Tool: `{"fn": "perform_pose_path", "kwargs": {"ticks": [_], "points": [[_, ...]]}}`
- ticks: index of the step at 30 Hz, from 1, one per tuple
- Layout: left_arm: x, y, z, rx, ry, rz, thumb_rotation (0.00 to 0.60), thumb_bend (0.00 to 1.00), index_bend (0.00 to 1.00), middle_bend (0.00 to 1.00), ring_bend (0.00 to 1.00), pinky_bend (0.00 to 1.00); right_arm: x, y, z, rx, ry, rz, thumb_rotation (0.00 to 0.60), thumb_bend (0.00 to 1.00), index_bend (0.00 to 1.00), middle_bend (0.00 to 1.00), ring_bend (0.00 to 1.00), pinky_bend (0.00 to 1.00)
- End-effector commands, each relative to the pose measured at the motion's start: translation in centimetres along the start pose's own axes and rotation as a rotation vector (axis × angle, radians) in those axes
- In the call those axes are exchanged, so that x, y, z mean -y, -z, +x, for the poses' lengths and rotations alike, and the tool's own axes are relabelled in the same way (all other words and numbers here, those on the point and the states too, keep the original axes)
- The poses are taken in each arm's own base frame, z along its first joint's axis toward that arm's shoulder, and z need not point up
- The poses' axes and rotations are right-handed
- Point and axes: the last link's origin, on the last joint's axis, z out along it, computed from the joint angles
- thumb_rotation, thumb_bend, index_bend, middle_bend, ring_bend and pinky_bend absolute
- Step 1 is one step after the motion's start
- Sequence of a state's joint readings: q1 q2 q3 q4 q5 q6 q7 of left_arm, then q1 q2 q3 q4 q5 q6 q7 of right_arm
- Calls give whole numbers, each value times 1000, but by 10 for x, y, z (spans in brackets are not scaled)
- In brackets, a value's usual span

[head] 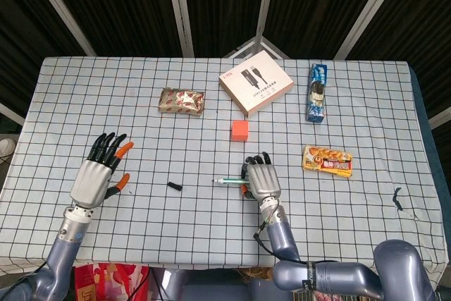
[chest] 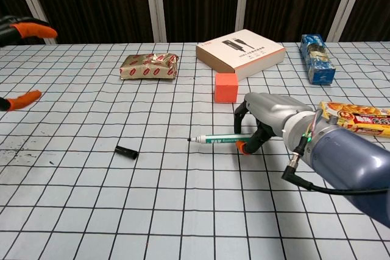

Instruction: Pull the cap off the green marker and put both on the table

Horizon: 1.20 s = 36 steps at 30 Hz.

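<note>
1. The cap (head: pixel 174 186) is already off the marker (head: pixel 231 181). It is a small black tube lying alone on the checked surface (head: pixel 211 125), between my two robot hands and touching neither.
2. My left robot hand (head: pixel 96 174) is released: fingers spread, nothing in it, lifted above the surface well to the left of the cap. In the chest view only its orange fingertips (chest: pixel 33 28) show at the left edge.
3. My right robot hand (chest: pixel 268 120) grasps the rear end of the marker, fingers curled over the barrel. The bare tip points left, toward the cap.
4. In the chest view the marker lies level and very low over the surface. I cannot tell whether it already rests there or hangs just above.
5. So, as I judge it, the pulling is done and the cap is placed.
6. What is left: set the marker fully down if needed, open my right robot hand, and draw it clear without rolling the marker.
</note>
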<state>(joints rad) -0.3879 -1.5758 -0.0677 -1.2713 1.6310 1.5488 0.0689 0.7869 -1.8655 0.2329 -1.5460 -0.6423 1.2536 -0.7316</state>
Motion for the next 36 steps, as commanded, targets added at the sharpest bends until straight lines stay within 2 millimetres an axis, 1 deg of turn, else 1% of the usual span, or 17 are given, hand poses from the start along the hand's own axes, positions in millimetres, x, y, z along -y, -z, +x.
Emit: {"fn": "perform_pose_path", "kwargs": {"ticks": [1,3,7,9,12,15,18,23,28,31,35,36], "points": [[6,3,33,-42,-38,9,600,436,149,25,0,22,-8,0,-2,47,56,-40,600,386,347,186,89,41],[8,7,44,-37,-53,8,600,436,147,14,0,23,-11,2,0,77,85,-68,600,325,242,154,76,39],[12,14,60,-12,-83,10,600,436,135,0,0,33,-13,5,11,83,68,-93,600,269,153,119,69,39],[16,15,69,-20,-116,8,600,436,121,0,0,33,-16,8,20,70,59,-97,600,242,100,94,59,35],[21,19,77,-23,-133,23,600,436,104,0,0,33,-21,14,32,52,58,-103,600,225,63,79,50,26],[26,23,86,-32,-132,35,600,436,94,0,0,33,-29,22,47,31,37,-106,600,225,62,78,50,26],[33,27,94,-27,-160,54,600,436,92,2,0,33,-42,29,64,-19,30,-103,600,224,62,78,50,26],[48,38,103,7,-213,121,600,436,91,22,0,33,-73,41,87,-109,36,-115,600,225,62,78,50,26],[60,49,110,48,-240,170,600,436,118,22,0,33,-115,50,108,-189,62,-119,600,224,71,78,50,26],[66,55,111,68,-250,179,600,436,136,22,0,33,-143,53,114,-231,82,-119,600,224,113,78,50,26],[72,61,112,84,-253,197,600,436,155,31,0,33,-182,64,117,-257,73,-122,600,225,141,78,50,26],[73,61,113,84,-254,200,600,436,160,35,0,33,-188,66,118,-259,73,-121,600,225,143,79,50,26]]}}
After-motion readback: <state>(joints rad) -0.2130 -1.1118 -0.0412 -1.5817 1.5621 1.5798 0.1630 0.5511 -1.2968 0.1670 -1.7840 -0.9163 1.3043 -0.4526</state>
